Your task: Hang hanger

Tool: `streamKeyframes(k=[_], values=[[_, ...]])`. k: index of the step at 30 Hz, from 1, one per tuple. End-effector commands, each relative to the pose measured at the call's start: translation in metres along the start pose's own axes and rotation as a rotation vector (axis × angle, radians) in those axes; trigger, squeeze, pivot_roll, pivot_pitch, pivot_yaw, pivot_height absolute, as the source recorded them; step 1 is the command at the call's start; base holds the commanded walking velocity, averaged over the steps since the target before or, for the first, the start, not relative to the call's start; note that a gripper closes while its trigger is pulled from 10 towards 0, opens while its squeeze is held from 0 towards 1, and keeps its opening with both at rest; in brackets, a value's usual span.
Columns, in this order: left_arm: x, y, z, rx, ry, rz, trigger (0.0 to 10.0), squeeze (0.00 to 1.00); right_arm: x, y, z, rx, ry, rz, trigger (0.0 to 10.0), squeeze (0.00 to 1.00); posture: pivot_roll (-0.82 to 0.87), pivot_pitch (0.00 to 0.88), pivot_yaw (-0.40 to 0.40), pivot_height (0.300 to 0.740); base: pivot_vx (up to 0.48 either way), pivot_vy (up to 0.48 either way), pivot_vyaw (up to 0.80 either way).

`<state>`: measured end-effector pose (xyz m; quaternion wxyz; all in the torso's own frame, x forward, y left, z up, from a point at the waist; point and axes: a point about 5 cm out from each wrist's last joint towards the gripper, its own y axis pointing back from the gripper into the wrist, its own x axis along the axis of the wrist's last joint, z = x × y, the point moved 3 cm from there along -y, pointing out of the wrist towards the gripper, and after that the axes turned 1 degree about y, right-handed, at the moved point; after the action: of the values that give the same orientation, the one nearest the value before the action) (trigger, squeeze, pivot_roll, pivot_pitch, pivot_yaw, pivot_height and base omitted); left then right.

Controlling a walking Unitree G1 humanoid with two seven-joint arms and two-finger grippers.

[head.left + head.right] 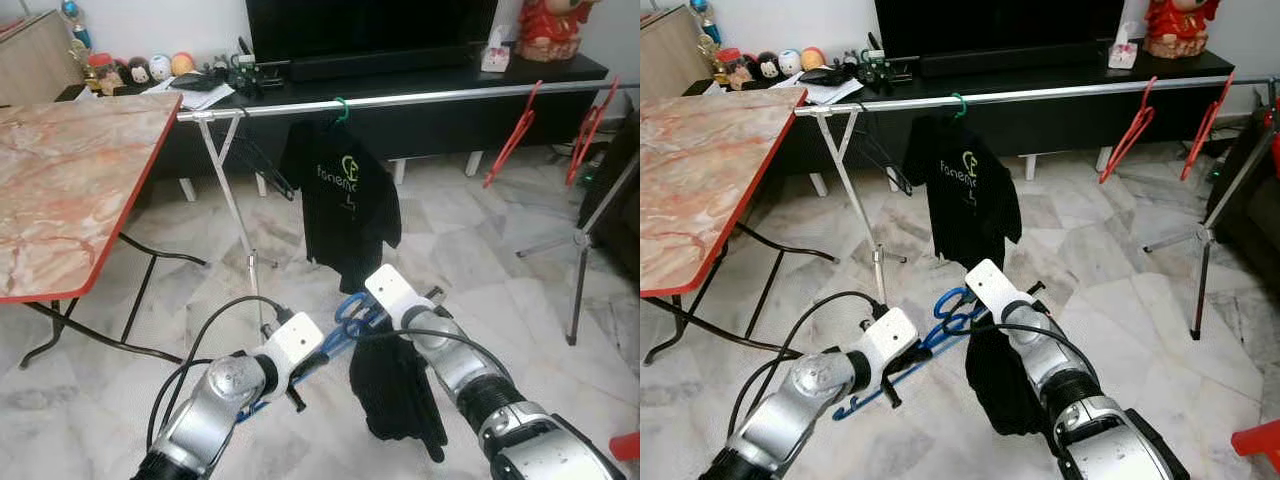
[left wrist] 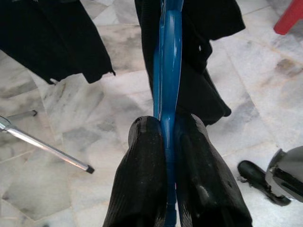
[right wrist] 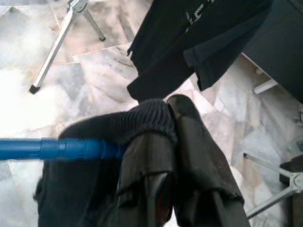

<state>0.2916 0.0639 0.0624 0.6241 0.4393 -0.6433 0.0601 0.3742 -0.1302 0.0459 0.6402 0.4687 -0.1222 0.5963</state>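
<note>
While the left gripper (image 2: 169,137) clamps its two black fingers (image 2: 142,179) on the flat arm of a blue plastic hanger (image 2: 167,71), that arm runs straight out past the fingertips over the pale marble-tiled floor (image 2: 66,137). Beyond the fingertips a black garment (image 2: 203,90) is draped over the hanger and hangs below it. From the head views, the hanger (image 1: 345,318) lies low between the two silver arms, its hook end near the left gripper, well short of the silver metal clothes rail (image 1: 420,98) ahead.

Left of the left gripper stands a folding table with a red-edged marble-patterned top (image 1: 60,190).

Farther ahead of both grippers, a black T-shirt with a pale green logo (image 1: 342,205) hangs from the rail on a green hook, and two empty red hangers (image 1: 510,140) hang from the rail farther right. Behind the rail runs a long black TV console (image 1: 430,75).

At the right gripper (image 3: 166,106), the fingers (image 3: 189,142) are pressed together with the black garment's ribbed fabric pinched between them; the blue hanger's bar (image 3: 57,149) meets the cloth just beside the fingers. Whether the fingers also grip the hanger under the cloth cannot be told.
</note>
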Motion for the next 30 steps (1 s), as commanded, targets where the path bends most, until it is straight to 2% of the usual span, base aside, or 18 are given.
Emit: streamKeyframes(k=[1,9,11,13,16,20,30], values=[[-0.007,0.001,-0.009,0.042,0.003,-0.039,10.0,0.00,0.020,-0.001,0.004,-0.010,-0.011,0.066,10.0,0.00,-0.14,0.000,0.064,0.740,0.000,0.000,0.00],[-0.009,0.001,-0.013,0.069,0.000,-0.060,10.0,0.00,0.025,-0.001,-0.004,0.022,-0.009,0.079,10.0,0.00,-0.14,0.000,0.069,0.740,0.000,0.000,0.00],[-0.013,0.000,-0.012,0.061,-0.006,-0.080,10.0,0.00,0.028,0.000,-0.011,0.073,-0.060,0.093,10.0,0.00,-0.14,0.000,0.069,0.740,0.000,0.000,0.00],[-0.016,-0.001,-0.015,0.089,-0.005,-0.103,10.0,0.00,0.031,0.000,-0.015,0.100,-0.048,0.097,10.0,0.00,-0.15,0.000,0.070,0.740,0.000,0.000,0.00],[-0.019,-0.001,-0.019,0.116,0.013,-0.127,10.0,0.00,0.032,0.001,-0.016,0.100,-0.037,0.096,10.0,0.00,-0.15,0.000,0.071,0.740,0.000,0.000,0.00],[-0.028,0.000,-0.017,0.093,-0.006,-0.187,10.0,0.00,0.034,0.001,-0.018,0.102,-0.042,0.097,10.0,0.00,-0.15,0.000,0.074,0.740,0.000,0.000,0.00],[-0.030,-0.001,-0.013,0.074,-0.002,-0.199,10.0,0.00,0.035,0.002,-0.019,0.108,-0.046,0.094,10.0,0.00,-0.14,0.000,0.073,0.740,0.000,0.000,0.00]])
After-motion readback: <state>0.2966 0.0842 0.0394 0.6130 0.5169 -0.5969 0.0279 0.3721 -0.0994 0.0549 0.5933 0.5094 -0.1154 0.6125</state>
